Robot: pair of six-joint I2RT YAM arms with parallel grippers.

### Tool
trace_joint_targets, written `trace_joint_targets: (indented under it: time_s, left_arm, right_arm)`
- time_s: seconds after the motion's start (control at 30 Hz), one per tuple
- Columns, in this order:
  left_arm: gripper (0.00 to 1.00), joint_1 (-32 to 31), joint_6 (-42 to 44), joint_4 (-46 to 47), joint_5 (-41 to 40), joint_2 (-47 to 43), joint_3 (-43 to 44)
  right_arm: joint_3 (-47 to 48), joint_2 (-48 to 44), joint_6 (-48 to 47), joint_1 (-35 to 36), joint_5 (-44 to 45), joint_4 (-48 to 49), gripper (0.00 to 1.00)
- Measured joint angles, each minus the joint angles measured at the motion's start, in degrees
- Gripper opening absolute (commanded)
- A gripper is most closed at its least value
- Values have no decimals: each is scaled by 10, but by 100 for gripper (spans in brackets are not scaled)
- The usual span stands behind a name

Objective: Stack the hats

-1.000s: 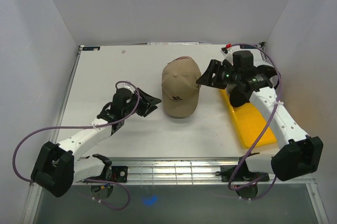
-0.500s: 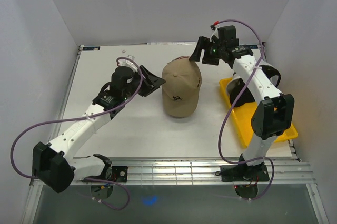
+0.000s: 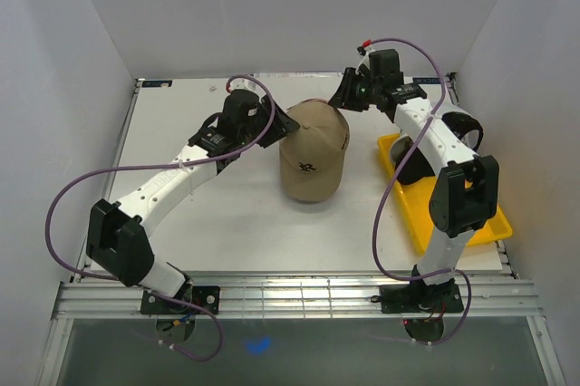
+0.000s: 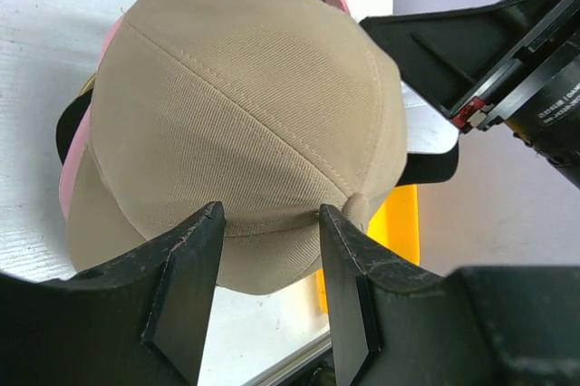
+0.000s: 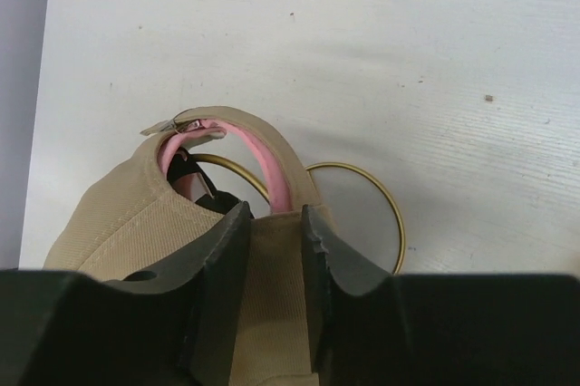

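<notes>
The hats sit in one pile mid-table, with a tan hat [image 3: 311, 155] on top. In the left wrist view the tan hat [image 4: 245, 114] covers a pink hat [image 4: 77, 164] and a black one [image 4: 68, 123]. My left gripper [image 3: 272, 125] stands open against the crown's left side, tips [image 4: 267, 223] just short of the fabric. My right gripper [image 3: 349, 96] is at the hat's back strap. Its jaws [image 5: 269, 236] are narrow with tan fabric between them; whether they pinch it does not show. The pink strap [image 5: 267, 164] arches just beyond.
A yellow tray [image 3: 453, 223] lies right of the pile, under the right arm. A gold wire loop [image 5: 399, 227] rests on the table behind the hats. White walls close in the back and both sides.
My left gripper has swung far and right up to the tan hat's crown. My right gripper has moved from the hat's right side to its back, and its jaws have narrowed.
</notes>
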Motion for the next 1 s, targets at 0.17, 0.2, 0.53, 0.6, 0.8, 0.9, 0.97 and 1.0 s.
trace_joint_targets:
  time_s: [0.17, 0.2, 0.53, 0.6, 0.8, 0.9, 0.97, 1.0]
  left_arm:
    - [56, -12, 4, -4, -19, 11, 2]
    - [56, -13, 4, -4, -22, 11, 2]
    - [56, -15, 2, 3, -32, 7, -7]
    - [56, -16, 2, 3, -34, 2, -10]
    - [56, -17, 4, -2, -39, -10, -16]
    - [57, -17, 4, -6, -39, -14, -17]
    - [57, -17, 4, -5, -39, -20, -21]
    - [57, -17, 4, -5, -39, -22, -23]
  right_arm:
    - [-14, 1, 0, 2, 6, 16, 31]
    - [-14, 2, -1, 3, 8, 17, 31]
    - [-33, 10, -5, 9, 19, 44, 31]
    - [-43, 10, -5, 9, 19, 53, 31]
    - [-47, 10, -5, 15, 17, 52, 35]
    - [-26, 17, -12, 16, 17, 27, 39]
    - [-11, 24, -16, 18, 15, 11, 46]
    - [-5, 28, -17, 19, 14, 5, 49]
